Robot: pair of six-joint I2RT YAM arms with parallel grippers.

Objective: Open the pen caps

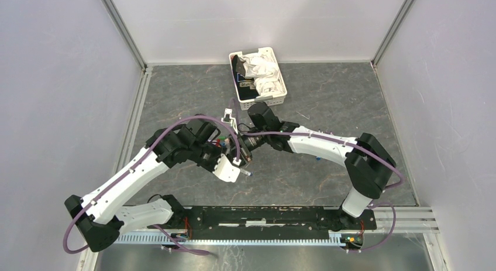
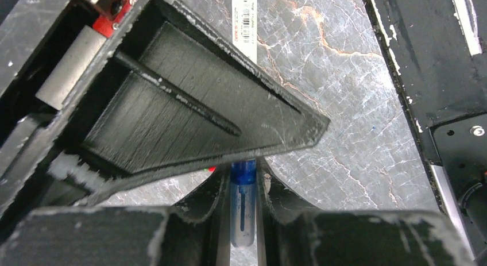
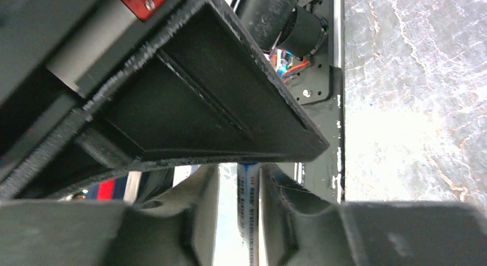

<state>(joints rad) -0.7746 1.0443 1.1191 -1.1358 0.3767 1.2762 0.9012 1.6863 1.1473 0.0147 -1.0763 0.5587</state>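
Both grippers meet over the middle of the table on one pen. My left gripper (image 1: 236, 161) is shut on the pen's clear cap (image 2: 243, 211), with a blue collar and a blue nib showing inside it. The pen's white barrel (image 2: 243, 24) runs on past the upper finger. My right gripper (image 1: 245, 146) is opening around the printed white barrel (image 3: 248, 208) of the same pen. The barrel's blue-tipped end (image 1: 248, 173) pokes out below the grippers in the top view. The other pens and caps are mostly hidden.
A white slotted basket (image 1: 279, 78) with crumpled white material and dark items stands at the back centre. A white object (image 1: 228, 116) lies just behind the grippers. A small blue bit (image 1: 316, 160) lies under the right forearm. Grey walls close in on the left, right and back.
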